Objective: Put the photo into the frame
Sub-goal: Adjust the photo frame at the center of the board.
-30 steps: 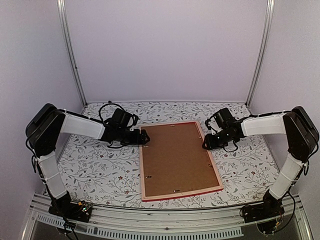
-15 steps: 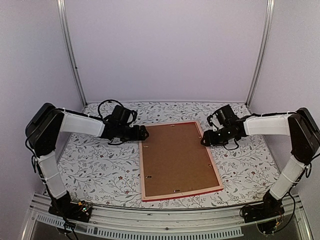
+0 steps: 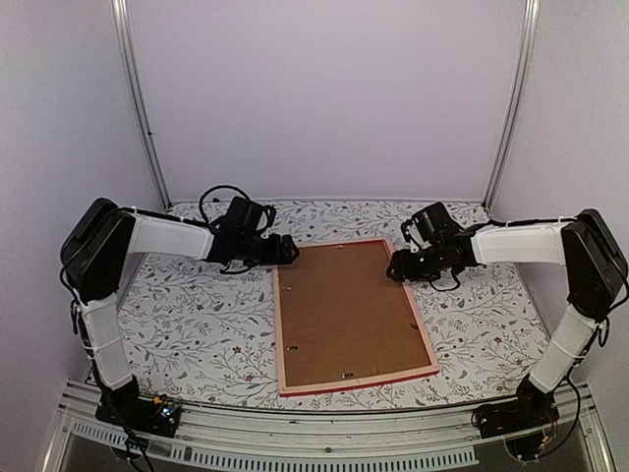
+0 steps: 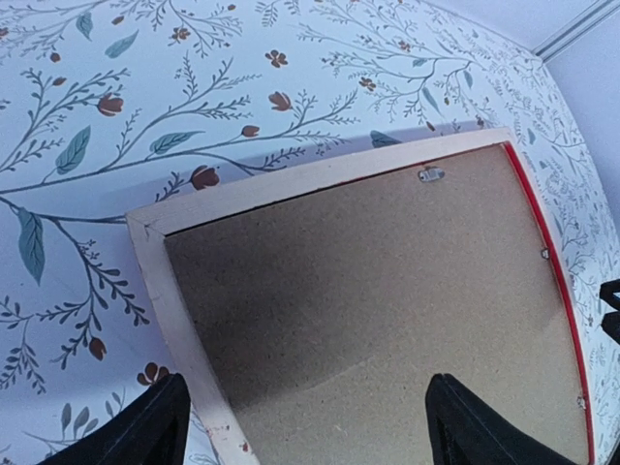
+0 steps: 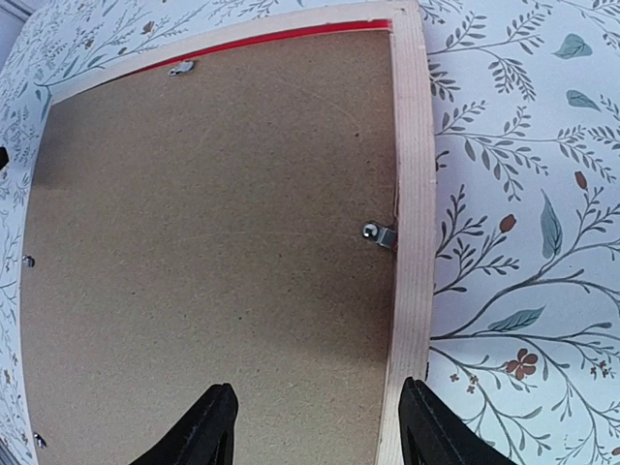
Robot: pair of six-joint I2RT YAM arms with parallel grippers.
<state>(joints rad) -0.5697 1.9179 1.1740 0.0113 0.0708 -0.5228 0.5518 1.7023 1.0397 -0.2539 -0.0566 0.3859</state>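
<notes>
The frame (image 3: 278,324) lies face down on the table, pale wood back up with a thin red edge showing. A brown backing board (image 3: 344,310) fills it. The photo is hidden. My left gripper (image 3: 287,251) hovers open over the frame's far left corner; in the left wrist view its fingertips (image 4: 155,431) straddle the pale rail (image 4: 291,184) and the board (image 4: 368,291). My right gripper (image 3: 395,267) is open at the right rail; in the right wrist view one finger (image 5: 203,431) is over the board (image 5: 213,213), the other beside the rail (image 5: 412,194).
A floral cloth (image 3: 197,324) covers the table. Small metal clips (image 5: 380,233) on the rails hold the board, one at the far rail (image 4: 430,174). Purple walls with metal posts (image 3: 138,108) close in the back and sides.
My left gripper has moved away, up to the frame's far left corner. My right gripper has opened wider and shifted left onto the frame's right rail.
</notes>
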